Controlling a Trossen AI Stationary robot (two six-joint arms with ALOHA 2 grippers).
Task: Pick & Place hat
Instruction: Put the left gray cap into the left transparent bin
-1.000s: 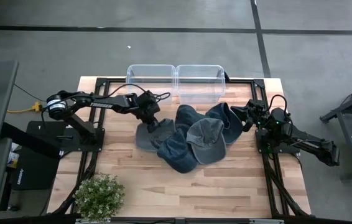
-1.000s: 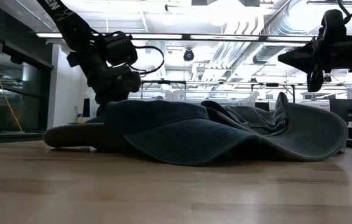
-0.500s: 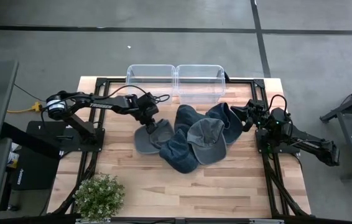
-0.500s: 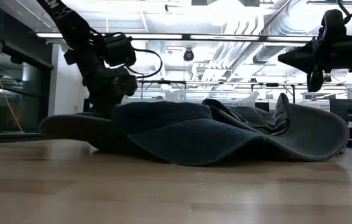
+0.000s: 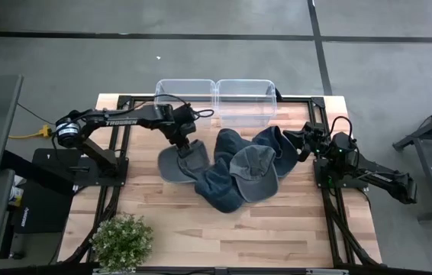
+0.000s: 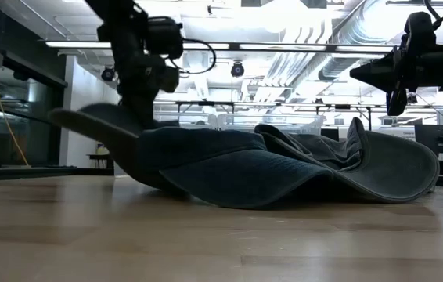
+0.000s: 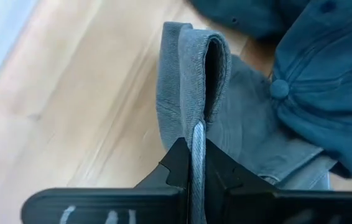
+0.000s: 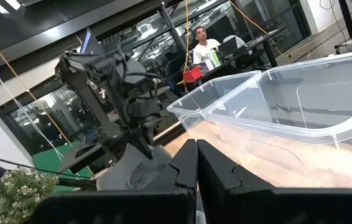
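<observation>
Several denim hats lie heaped mid-table (image 5: 239,174). A grey hat (image 5: 174,163) sits at the heap's left side. Its brim (image 6: 88,121) is raised and tilted, while its lower part stays down against the heap (image 6: 155,176). My left gripper (image 5: 186,143) is above this hat and shut on it, as the left wrist view also shows (image 7: 196,144). My right gripper (image 5: 303,143) hovers shut above the heap's right side, touching nothing; its fingers are together in the right wrist view (image 8: 196,163). My left gripper pinches a folded edge of the grey hat (image 7: 198,127) between its two fingers, with the fabric doubled over just beyond the fingertips. The fingers come from above, slanting down. The hat hangs tilted below them, its brim clear of the table and its lower part against the heap.
Two clear plastic bins (image 5: 186,95) (image 5: 246,99) stand side by side at the table's far edge. A potted plant (image 5: 123,241) sits at the near left corner. Bare wood (image 5: 277,237) runs along the near side. A person (image 8: 202,42) is in the room beyond.
My left gripper has risen and moved toward the far edge, having shut on the grey hat. The hat's brim end has lifted off the table and tipped up. Its other end has stayed down by the heap. The right arm has kept still.
</observation>
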